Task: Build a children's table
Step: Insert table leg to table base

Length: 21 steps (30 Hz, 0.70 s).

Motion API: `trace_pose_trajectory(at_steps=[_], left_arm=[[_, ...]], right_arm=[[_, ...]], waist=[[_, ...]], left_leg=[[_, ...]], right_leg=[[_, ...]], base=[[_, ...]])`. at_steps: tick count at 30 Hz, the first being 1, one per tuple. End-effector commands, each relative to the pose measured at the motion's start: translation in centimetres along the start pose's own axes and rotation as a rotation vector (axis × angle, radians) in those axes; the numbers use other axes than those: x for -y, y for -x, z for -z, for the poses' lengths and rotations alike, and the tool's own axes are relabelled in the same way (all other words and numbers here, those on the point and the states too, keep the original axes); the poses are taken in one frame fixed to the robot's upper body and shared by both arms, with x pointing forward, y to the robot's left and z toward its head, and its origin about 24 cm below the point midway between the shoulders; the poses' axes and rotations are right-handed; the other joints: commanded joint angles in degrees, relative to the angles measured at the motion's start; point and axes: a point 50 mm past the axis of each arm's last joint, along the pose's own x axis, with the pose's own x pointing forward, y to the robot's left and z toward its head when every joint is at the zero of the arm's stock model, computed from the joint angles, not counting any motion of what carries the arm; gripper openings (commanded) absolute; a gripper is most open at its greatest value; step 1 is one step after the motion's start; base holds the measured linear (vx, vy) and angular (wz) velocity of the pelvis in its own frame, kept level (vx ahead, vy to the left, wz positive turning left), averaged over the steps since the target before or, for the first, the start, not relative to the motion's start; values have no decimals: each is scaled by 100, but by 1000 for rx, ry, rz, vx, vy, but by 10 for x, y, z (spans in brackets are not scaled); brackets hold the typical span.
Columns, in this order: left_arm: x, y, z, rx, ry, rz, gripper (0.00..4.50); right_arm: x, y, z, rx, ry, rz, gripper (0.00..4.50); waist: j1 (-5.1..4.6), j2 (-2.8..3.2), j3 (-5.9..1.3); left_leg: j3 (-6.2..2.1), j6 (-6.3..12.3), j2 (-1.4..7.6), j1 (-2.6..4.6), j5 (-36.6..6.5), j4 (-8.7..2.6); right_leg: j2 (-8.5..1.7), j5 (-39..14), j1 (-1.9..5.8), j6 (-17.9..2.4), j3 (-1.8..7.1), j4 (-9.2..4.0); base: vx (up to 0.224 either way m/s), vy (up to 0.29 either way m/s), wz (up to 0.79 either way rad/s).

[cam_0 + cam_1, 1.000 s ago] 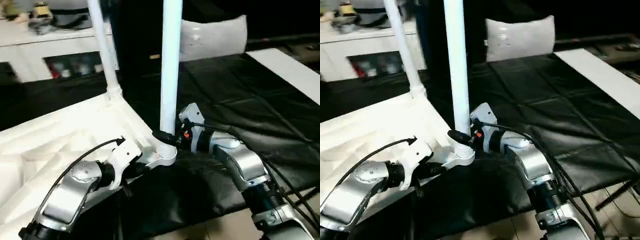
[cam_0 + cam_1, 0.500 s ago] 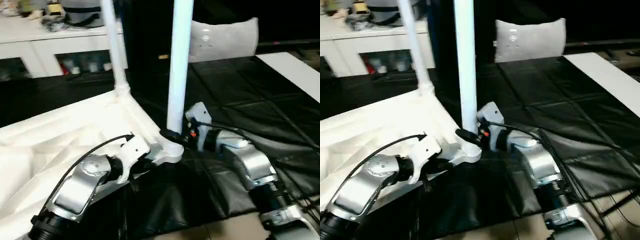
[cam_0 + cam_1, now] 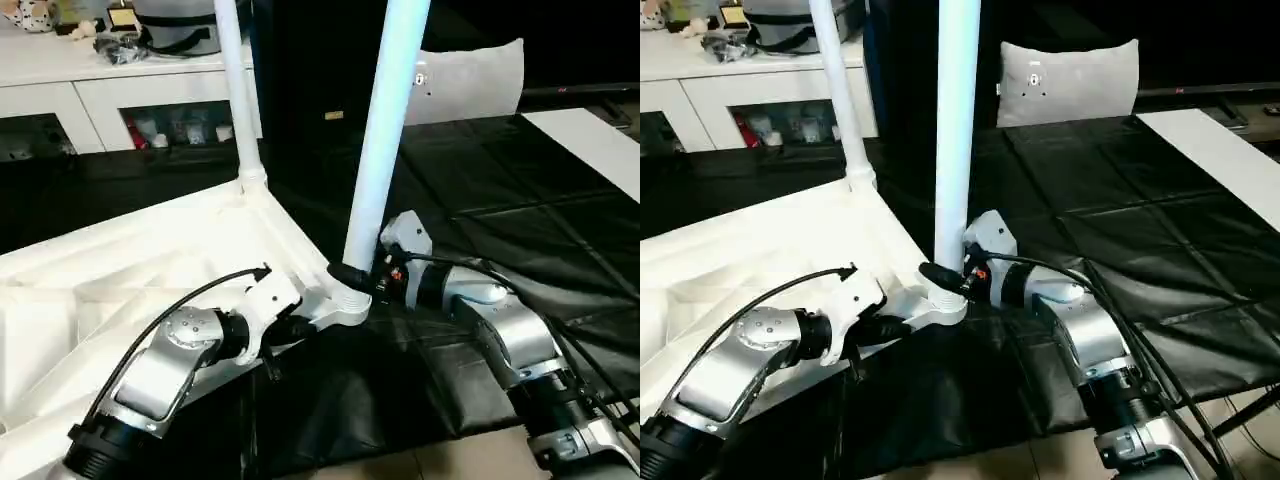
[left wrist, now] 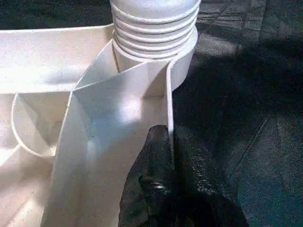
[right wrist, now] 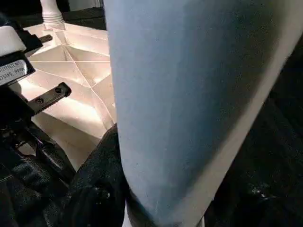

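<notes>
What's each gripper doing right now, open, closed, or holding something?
Left gripper: shut on the tabletop's edge wall, beside the corner socket.
Right gripper: closed around the near leg, just above that socket.

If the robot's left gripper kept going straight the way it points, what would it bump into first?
Probably the ribbed base of the near leg, sitting in the tabletop's corner socket. The left gripper, shut on the tabletop's rim, points right at it.

Two legs (image 3: 383,140) stand in tabletop (image 3: 120,290) corner sockets.
</notes>
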Motion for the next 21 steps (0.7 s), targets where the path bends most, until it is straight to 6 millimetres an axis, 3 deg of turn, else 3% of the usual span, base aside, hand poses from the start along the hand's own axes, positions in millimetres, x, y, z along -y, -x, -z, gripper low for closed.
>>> trace_pose_trajectory(at_steps=[1,6,9,10,11,12,13,15,16,17,18,20,21], left_arm=[[-15,13,-40,144,-147,-47,0],[-7,12,-41,160,-179,43,0],[-2,12,-41,164,-220,116,0],[-2,12,-40,163,-223,121,0],[-2,13,-39,153,-240,136,0],[-3,13,-39,148,-249,142,0],[-4,12,-39,147,-255,143,0],[-11,10,-42,140,-278,147,0],[-11,10,-42,140,-278,147,0],[-20,7,-48,131,-315,158,0],[-23,5,-51,126,-333,164,0],[-31,-1,-60,118,-376,179,0],[-33,-2,-63,118,-385,181,0]], right_arm=[[-6,19,66,-271,-148,33,186],[-4,20,66,-277,-149,21,186],[-4,22,65,-285,-146,-18,186],[-4,22,65,-286,-148,-24,186],[-5,25,65,-297,-150,-58,186],[-5,27,65,-305,-150,-75,186],[-6,29,65,-311,-151,-87,186],[-6,36,66,-332,-153,-121,186],[-6,36,66,-332,-153,-121,186],[-6,43,66,-358,-157,-148,186],[-6,45,67,-367,-156,-155,186],[-7,48,67,-384,-156,-161,186],[-7,49,67,-388,-155,-159,186]], waist=[[-90,54,-182],[-130,53,-167],[-139,55,-179],[-122,55,-190],[-113,112,-188],[-104,71,-206],[-89,67,-211],[-42,110,-234],[-8,97,-268],[-6,91,-277],[39,124,-293],[93,113,-298],[121,124,-280]], left_leg=[[21,248,18,0,-2252,-466],[-11,219,16,24,-2495,-474],[-15,224,7,4,-2434,-485],[-15,237,21,4,-2364,-497],[-18,252,18,1,-2340,-506],[-21,261,34,-23,-2229,-526],[-20,276,34,-39,-2147,-535],[-13,327,59,-44,-1825,-554],[-4,324,81,-37,-1646,-553],[-7,341,86,-70,-1520,-559],[8,377,90,-54,-1311,-543],[21,369,99,-75,-1064,-537],[56,377,72,-52,-1026,-526]], right_leg=[[-325,-3563,179,366,193,-632],[-348,-3732,187,401,174,-646],[-361,-3684,193,380,207,-636],[-363,-3553,198,310,235,-606],[-357,-3486,203,279,246,-597],[-366,-3299,223,202,287,-560],[-363,-3214,234,165,307,-546],[-350,-2733,236,-87,393,-475],[-358,-2421,238,-252,440,-415],[-355,-2234,265,-331,454,-375],[-341,-1977,261,-412,487,-356],[-356,-1593,275,-599,535,-275],[-329,-1566,248,-642,577,-280]], base=[[0,0,0],[0,0,0],[0,0,0],[0,0,0],[0,0,0],[0,0,0],[0,0,0],[0,0,0],[0,0,0],[0,0,0],[0,0,0],[0,0,0],[0,0,0]])
